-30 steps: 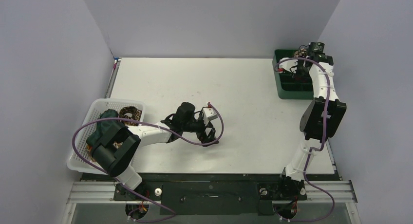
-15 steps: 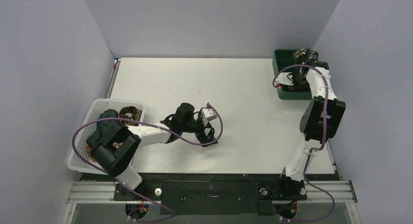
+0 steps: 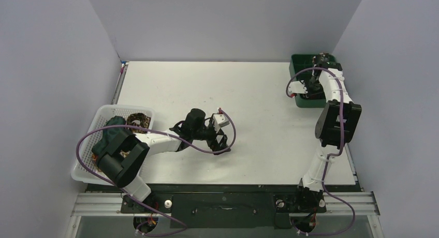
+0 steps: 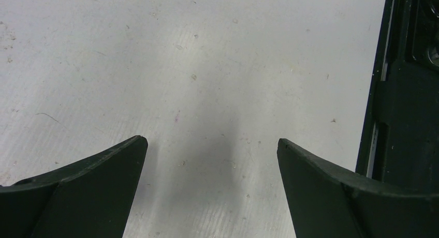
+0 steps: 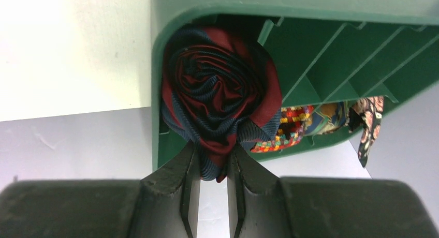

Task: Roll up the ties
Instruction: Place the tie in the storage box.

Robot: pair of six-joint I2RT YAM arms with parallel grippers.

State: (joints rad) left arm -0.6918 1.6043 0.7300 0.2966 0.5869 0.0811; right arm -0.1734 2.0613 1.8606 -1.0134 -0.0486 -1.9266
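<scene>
White desk (image 3: 207,93), scuffed, lying between plain grey walls.
Right hand (image 5: 213,158): fingers standing nearly together, pinching the lower fold of a rolled navy-and-red striped tie (image 5: 217,88). The roll is sitting directly ahead of the fingertips, in the corner compartment of a green tray (image 5: 310,10).
Multicoloured tie (image 5: 292,125): lying in the next compartment, just right of the roll in the wrist view.
Left hand (image 4: 211,141): gaping wide, gripping nothing, hovering over the desk.
White basket (image 3: 124,108): sitting to the left of the left hand, holding loose ties (image 3: 137,119).
</scene>
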